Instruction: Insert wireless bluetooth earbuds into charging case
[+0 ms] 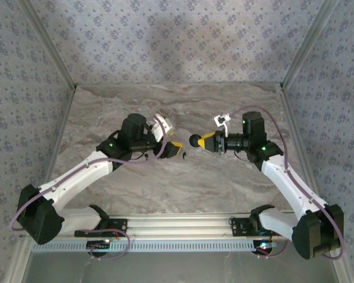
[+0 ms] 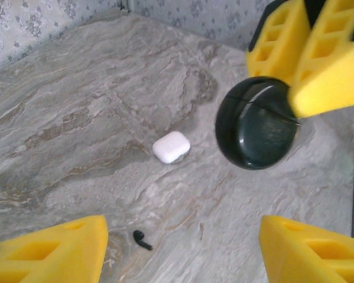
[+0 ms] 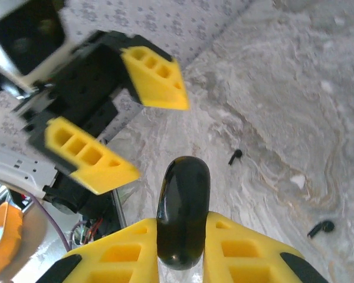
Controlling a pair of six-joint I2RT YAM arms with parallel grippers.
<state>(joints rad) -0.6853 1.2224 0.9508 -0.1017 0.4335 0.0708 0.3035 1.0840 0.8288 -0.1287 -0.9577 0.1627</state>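
The charging case [image 2: 171, 147] is a small glossy white pebble lying closed on the marble table, ahead of my left gripper [image 2: 183, 253]. That gripper hangs above the table, open, with nothing between its yellow fingers [image 2: 53, 250]. My right gripper [image 3: 183, 223] is shut on a black round object [image 3: 183, 206], held edge-on in the air. The same black round object [image 2: 256, 124] hangs close in front of the left gripper, to the right of the white case. From above, both grippers [image 1: 176, 147] [image 1: 207, 141] face each other mid-table. The earbuds are in view on the table.
A tiny black stick with a rounded head [image 2: 143, 239] lies on the table [image 2: 76, 118] near my left finger. Two such black pieces [image 3: 235, 156] [image 3: 321, 227] lie below the right gripper. Patterned walls [image 1: 177, 41] close in the table at the back and sides.
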